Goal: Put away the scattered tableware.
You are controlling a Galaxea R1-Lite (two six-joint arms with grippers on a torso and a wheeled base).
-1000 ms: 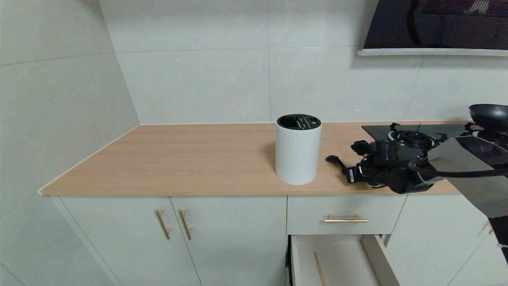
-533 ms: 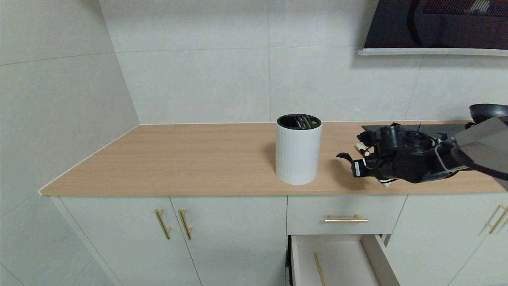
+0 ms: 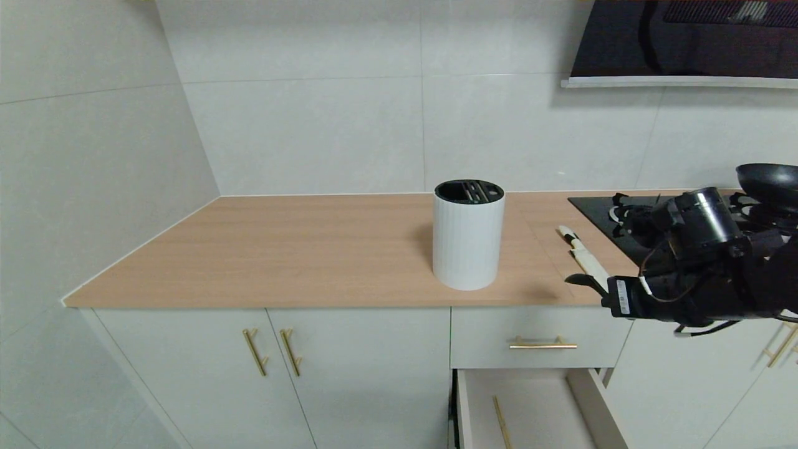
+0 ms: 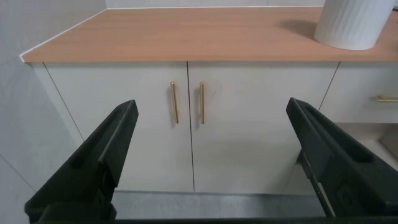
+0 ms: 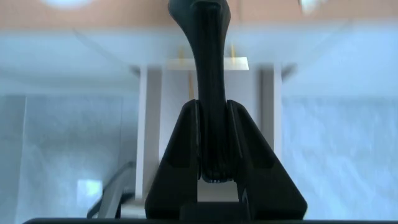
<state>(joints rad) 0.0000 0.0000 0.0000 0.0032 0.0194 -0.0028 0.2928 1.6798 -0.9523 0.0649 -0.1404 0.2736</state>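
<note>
A white ribbed holder [image 3: 469, 243] with a black slotted top stands upright on the wooden counter [image 3: 312, 249]; its base also shows in the left wrist view [image 4: 353, 25]. To its right a long pale utensil [image 3: 585, 254] lies flat on the counter. My right gripper [image 3: 603, 292] hangs at the counter's front edge, right of the holder, shut on a slim black utensil [image 3: 580, 280]. The right wrist view shows the fingers [image 5: 239, 143] clamped on that black utensil [image 5: 208, 56]. My left gripper [image 4: 211, 162] is low, facing the cabinet doors, open and holding nothing.
A black stove [image 3: 623, 215] with a dark pan [image 3: 770, 178] takes up the counter's right end. Below the counter an open drawer [image 3: 586, 399] holds a thin stick [image 3: 500, 421]. Cabinet doors with gold handles [image 4: 186, 102] are on the left.
My right arm has drawn back from beside the holder toward the counter's front edge and to the right, still gripping the black utensil. The pale utensil it covered now shows.
</note>
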